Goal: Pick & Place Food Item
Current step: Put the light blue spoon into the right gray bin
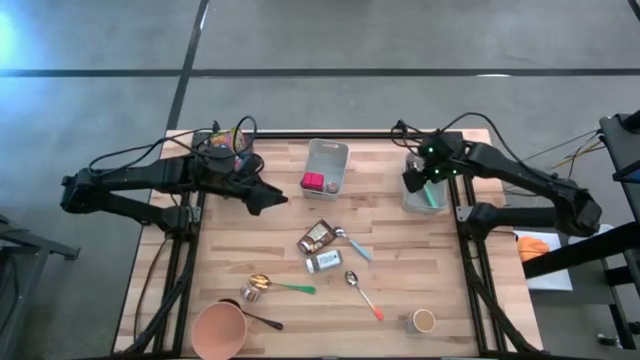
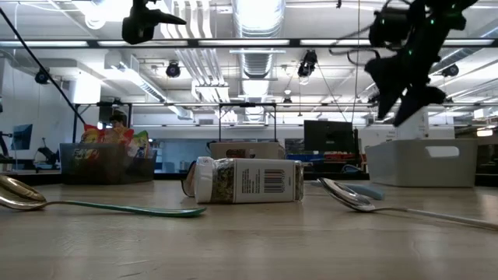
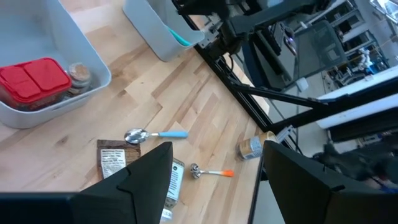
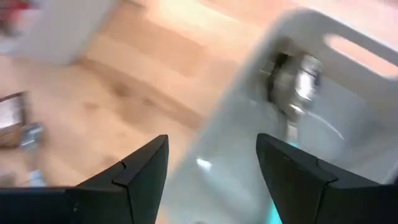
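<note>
My left gripper point(image 1: 272, 198) left of centre, fingers spread, holding nothing, food jar point(image 1: 323, 262) lying mid-frame on the table point(image 1: 420, 260), my right gripper point(image 1: 425, 180) upper right over a grey bin point(image 1: 412, 200), fingers apart, empty.

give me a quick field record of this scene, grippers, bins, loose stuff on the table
left gripper: open, empty, raised beside centre bin
right gripper: open, empty, above right bin
centre bin: red-lidded container inside
right bin: teal-handled utensil inside
table middle: brown packet, spice jar on its side, spoons
near edge: pink cup
</note>
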Robot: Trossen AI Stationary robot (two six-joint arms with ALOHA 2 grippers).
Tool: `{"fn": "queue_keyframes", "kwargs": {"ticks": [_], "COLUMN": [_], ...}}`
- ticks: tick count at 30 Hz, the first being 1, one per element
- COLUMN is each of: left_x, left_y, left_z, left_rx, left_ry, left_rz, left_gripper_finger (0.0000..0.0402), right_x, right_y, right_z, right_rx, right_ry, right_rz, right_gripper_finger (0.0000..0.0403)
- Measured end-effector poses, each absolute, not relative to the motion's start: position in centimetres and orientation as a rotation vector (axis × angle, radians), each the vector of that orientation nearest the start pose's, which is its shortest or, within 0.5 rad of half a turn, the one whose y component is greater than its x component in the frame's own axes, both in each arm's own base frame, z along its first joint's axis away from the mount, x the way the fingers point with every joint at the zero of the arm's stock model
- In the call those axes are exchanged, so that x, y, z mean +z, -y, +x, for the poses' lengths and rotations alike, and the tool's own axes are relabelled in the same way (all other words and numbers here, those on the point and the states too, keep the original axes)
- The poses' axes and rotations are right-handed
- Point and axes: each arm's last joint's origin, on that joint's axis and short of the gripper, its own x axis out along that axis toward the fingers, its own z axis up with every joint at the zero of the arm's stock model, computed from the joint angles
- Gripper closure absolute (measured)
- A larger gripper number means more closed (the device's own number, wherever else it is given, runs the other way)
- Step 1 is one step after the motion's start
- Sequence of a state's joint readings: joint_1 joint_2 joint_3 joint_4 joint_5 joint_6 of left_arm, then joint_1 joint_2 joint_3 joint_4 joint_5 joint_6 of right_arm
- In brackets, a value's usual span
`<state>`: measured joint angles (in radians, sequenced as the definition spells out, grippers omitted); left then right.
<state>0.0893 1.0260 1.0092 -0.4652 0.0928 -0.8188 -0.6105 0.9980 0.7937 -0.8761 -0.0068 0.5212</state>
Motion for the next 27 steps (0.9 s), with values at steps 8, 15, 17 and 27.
{"fn": "queue_keyframes", "kwargs": {"ticks": [8, 15, 17, 27], "left_x": [34.0, 33.9, 33.8, 33.3], "left_y": [-1.7, -1.7, -1.7, -1.6], "left_z": [21.4, 21.3, 21.3, 21.0], "left_rx": [0.217, 0.226, 0.235, 0.254], "left_ry": [-0.445, -0.46, -0.471, -0.53], "left_rz": [-0.837, -0.843, -0.861, -0.884], "left_gripper_finger": [0.0149, 0.0149, 0.0149, 0.0149], "right_x": [28.7, 29.3, 28.8, 22.8], "right_y": [5.8, 1.8, 0.8, -2.1], "right_z": [18.8, 24.3, 25.9, 32.2], "right_rx": [-0.594, -0.552, -0.532, -0.425], "right_ry": [-0.876, -0.926, -0.962, -1.227], "right_rz": [0.598, 0.4, 0.373, 0.339], "right_gripper_finger": [0.0161, 0.0161, 0.0161, 0.0161]}}
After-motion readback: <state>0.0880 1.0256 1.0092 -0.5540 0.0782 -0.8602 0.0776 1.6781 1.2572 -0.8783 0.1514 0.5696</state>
